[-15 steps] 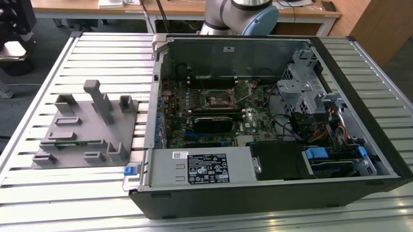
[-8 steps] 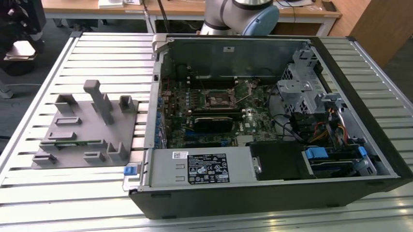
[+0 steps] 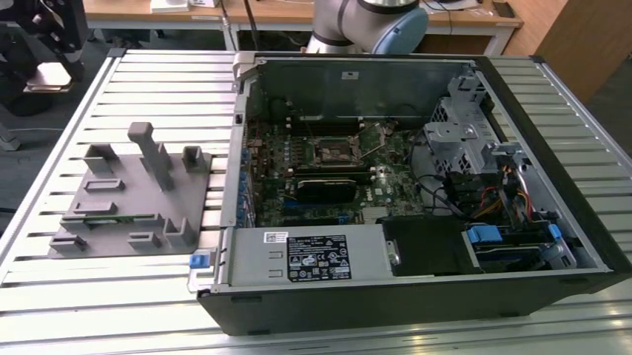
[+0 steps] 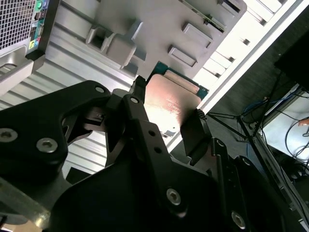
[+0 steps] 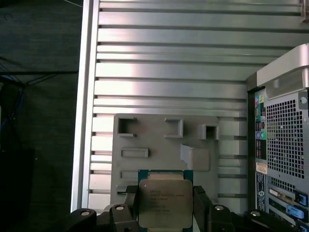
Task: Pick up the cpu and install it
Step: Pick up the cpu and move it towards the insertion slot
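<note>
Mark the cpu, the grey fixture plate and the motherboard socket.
cpu (image 5: 165,203), first wrist view, middle of its metal top.
grey fixture plate (image 3: 133,201), exterior view, bare surface between its blocks.
motherboard socket (image 3: 334,151), exterior view, centre of its frame.

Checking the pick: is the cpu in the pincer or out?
In: both wrist views show the pincer shut on the cpu, gripping opposite edges.

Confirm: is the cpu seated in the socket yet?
No. In the first wrist view the cpu sits between the fingers of the gripper, over the grey fixture beside the case.
</note>
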Action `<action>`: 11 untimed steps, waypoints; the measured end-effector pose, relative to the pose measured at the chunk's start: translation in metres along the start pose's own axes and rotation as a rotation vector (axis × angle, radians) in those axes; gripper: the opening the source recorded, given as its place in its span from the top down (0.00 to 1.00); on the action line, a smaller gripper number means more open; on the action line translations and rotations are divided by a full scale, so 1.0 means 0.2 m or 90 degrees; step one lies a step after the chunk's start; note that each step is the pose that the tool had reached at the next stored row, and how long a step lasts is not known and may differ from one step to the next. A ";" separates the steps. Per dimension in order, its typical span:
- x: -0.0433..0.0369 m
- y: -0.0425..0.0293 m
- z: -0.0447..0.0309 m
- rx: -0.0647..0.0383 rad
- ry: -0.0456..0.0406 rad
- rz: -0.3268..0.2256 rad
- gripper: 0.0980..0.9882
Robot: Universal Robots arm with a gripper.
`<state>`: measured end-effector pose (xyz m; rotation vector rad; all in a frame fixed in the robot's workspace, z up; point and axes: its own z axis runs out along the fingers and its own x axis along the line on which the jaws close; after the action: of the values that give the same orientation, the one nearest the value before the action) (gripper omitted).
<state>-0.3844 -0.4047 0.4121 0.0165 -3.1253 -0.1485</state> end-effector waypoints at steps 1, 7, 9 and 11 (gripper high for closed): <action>-0.006 0.000 0.000 0.000 0.0002 0.000 0.50; -0.034 -0.002 0.001 0.000 0.0007 0.000 0.50; -0.060 -0.002 0.001 0.000 0.0011 0.000 0.50; -0.087 -0.003 0.002 0.000 0.0012 0.000 0.50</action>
<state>-0.3669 -0.4050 0.4113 0.0160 -3.1234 -0.1485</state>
